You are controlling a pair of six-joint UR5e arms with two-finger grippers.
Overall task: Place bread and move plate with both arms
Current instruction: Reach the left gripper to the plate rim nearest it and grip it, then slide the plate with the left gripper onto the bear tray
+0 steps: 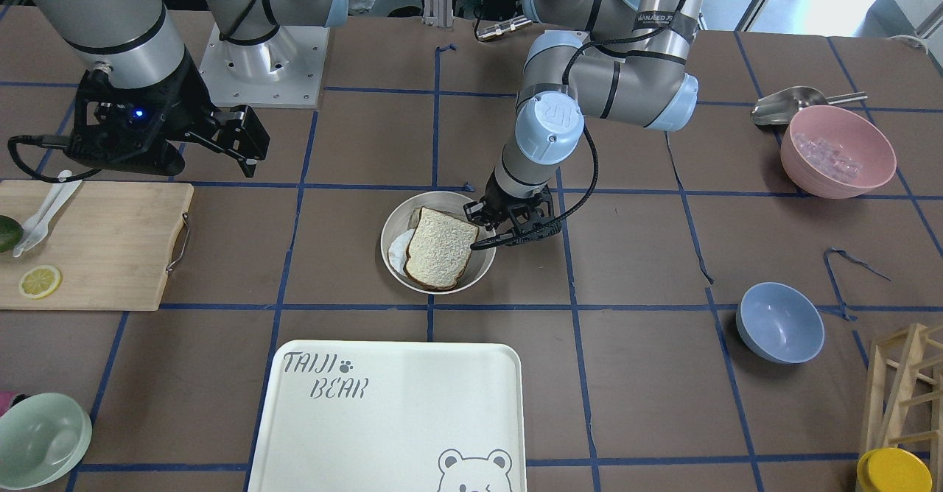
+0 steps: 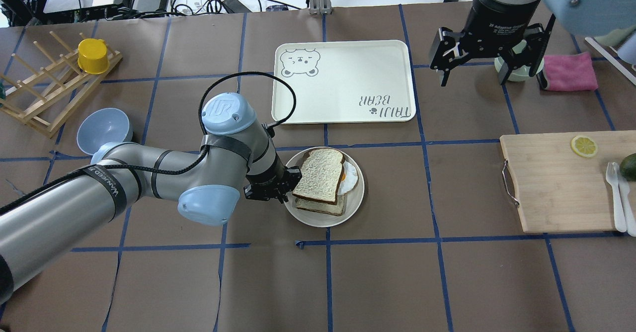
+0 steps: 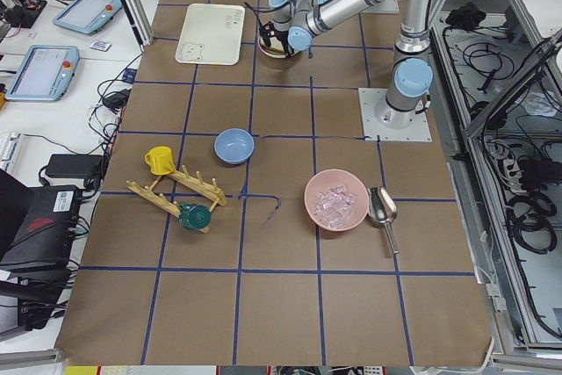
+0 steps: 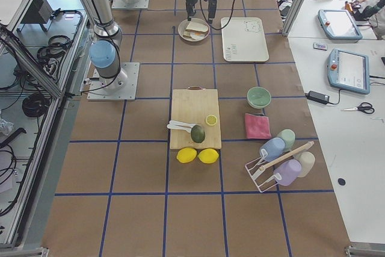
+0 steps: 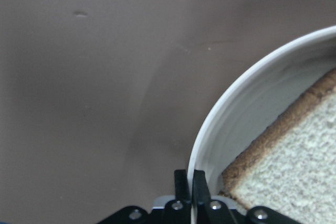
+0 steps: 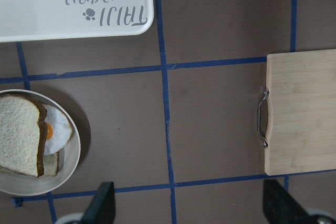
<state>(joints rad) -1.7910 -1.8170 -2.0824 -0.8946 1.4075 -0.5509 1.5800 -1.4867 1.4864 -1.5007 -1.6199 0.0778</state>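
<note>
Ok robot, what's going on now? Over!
Left gripper: jaws shut on plate rim. Right gripper: jaws open, high, away. Bread atop egg in plate. Tray beyond plate, apart.

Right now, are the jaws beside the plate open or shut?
Shut, pinching the plate by its rim, as the left wrist view shows.

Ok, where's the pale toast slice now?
In the overhead view, the pale dark-crusted toast slice lies centre-table on the round cream plate, beside the left claw, near the white bear-printed tray.

Speckled bread (image 2: 320,173) flat on cream plate (image 2: 355,203)
</note>
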